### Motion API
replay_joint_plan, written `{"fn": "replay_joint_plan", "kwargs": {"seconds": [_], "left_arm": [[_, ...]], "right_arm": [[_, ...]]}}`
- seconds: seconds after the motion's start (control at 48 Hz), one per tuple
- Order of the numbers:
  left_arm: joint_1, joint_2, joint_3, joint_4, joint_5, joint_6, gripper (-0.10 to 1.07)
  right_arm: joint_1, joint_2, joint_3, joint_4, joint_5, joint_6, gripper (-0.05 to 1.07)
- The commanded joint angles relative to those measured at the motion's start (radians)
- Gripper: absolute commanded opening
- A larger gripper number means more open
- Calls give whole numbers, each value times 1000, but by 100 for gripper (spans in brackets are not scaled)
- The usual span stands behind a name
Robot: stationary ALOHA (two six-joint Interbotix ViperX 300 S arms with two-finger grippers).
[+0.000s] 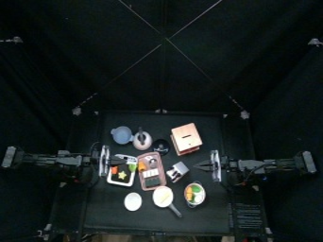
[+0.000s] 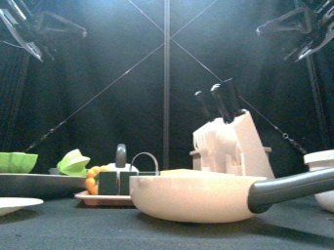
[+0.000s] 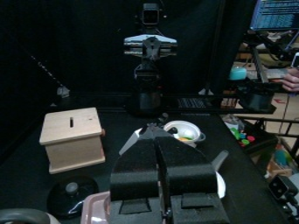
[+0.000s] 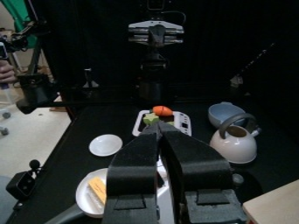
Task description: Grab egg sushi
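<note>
While both arms hang back at opposite sides of the table [image 1: 89, 213], the left gripper [image 3: 158, 140] and the right gripper [image 4: 159, 131] each keep their black fingers pressed together, holding nothing and touching nothing. What looks to be the egg sushi [image 4: 97, 188], a yellow slab, lies in the white pan [image 2: 196, 195] just in front of the knife block [image 2: 232, 146], towards the table's front edge, well apart from either gripper. Left of the knife block sits a small tray [image 2: 111, 198] with other sushi pieces; beyond the block stand a wooden box [image 1: 190, 137] and a kettle [image 4: 237, 140]. A white plate [image 1: 132, 200] lies left of the pan, and a bowl [image 1: 195, 193] of green and orange food sits front right of the block
</note>
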Motion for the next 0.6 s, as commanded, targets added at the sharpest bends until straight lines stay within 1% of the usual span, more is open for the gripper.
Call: {"fn": "replay_joint_plan", "kwargs": {"seconds": [0.0, 0.042, 0.125, 0.208, 0.312, 0.438, 0.583], "left_arm": [[23, 15, -18, -6, -41, -3, -7], [20, 17, -23, -17, -43, -6, -7], [14, 25, -34, -44, -49, -8, -4], [3, 44, -40, -57, -49, -9, 0], [-14, 91, -52, -71, -60, -8, 3], [-28, 150, -60, -69, -95, -8, 8], [-43, 210, -57, -71, -167, -8, 16]], "right_arm": [[-3, 31, -28, -2, -12, 3, -2], [-3, 41, -32, -2, -14, 6, -1], [-3, 75, -46, 0, -15, 12, 1], [0, 129, -72, 0, -20, 18, 2], [11, 196, -110, -2, -23, 18, 2], [58, 299, -166, -3, -34, 18, 2], [138, 423, -218, -3, -46, 18, 2]]}}
